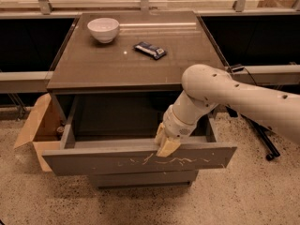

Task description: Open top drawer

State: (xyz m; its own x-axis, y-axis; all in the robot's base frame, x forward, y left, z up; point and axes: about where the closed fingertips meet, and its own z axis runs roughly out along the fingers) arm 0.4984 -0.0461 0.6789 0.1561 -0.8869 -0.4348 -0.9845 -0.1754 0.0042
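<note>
The top drawer [93, 162] is a wide dark-grey front with pale scratch marks across its middle. It stands pulled well out from under the brown tabletop [136, 55], and its inside shows dark and empty. My gripper [166, 143] has tan fingers and sits on the top edge of the drawer front, right of its middle, hooked over the rim. My white arm [234, 95] reaches in from the right. A shorter grey drawer front [140, 178] below is shut.
A white bowl [103, 29] and a dark snack bar [149, 50] lie on the tabletop. An open cardboard box [37, 130] stands on the floor at the cabinet's left. Dark cables and a stand leg [262, 142] lie at the right.
</note>
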